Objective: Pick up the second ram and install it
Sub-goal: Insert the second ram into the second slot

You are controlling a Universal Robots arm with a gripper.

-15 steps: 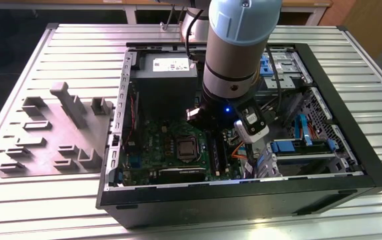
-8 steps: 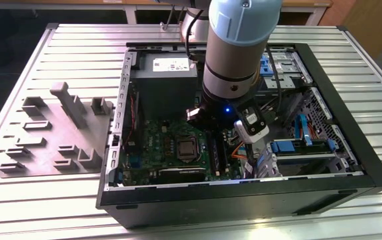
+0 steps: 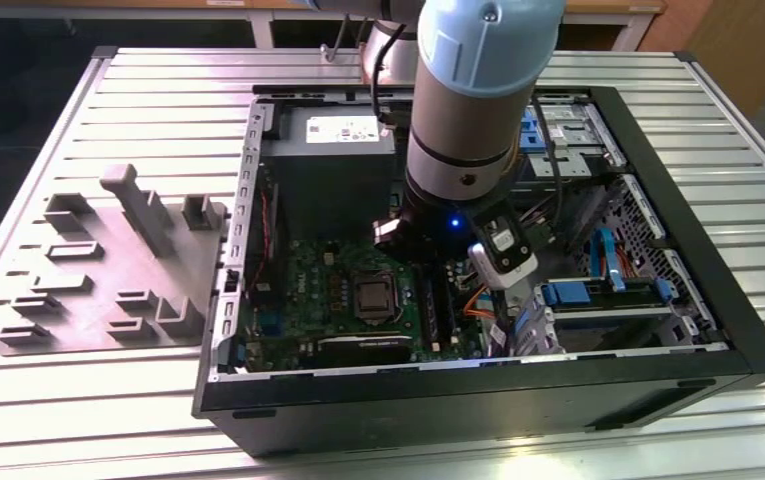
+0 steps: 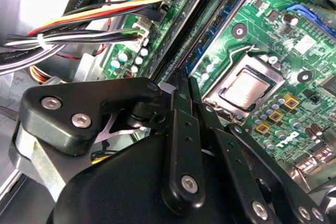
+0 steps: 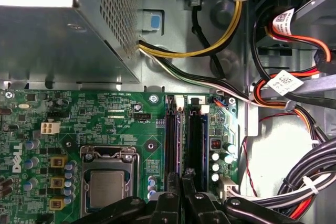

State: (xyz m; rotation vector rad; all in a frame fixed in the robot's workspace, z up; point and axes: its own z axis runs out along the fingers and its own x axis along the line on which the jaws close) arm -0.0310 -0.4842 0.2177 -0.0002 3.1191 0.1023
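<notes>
arm: grey-blue robot arm (image 3: 469,110) reached down into the open computer case (image 3: 702,330), its wrist over the motherboard (image 3: 322,285).
gripper: in the first wrist view the gripper (image 5: 185,174) sat low over the memory slots, black fingers (image 5: 170,200) drawn almost together, only a thin gap between the tips.
hold: the near end of the second ram (image 5: 179,140) ran in between the tips; it looked pinched there.
second ram: thin blue-green strip, standing on edge in the slot nearer the cpu socket (image 5: 107,182), running from the fingertips towards the white latch. in the second wrist view the same strip (image 4: 220,29) lay along that slot.
neighbouring slot: long black slot (image 5: 198,140) just beside the strip, on the side away from the socket.
power supply: grey box (image 5: 52,40) beyond the board's edge, yellow cable (image 5: 220,35) looping beside it.
cable bundle: orange, red and black wires (image 4: 105,9) near the slots.
table: slatted metal table (image 3: 155,90) under the case.
fixture: grey holder block (image 3: 102,290) on the table, at the exterior view's left, well apart from the gripper.
</notes>
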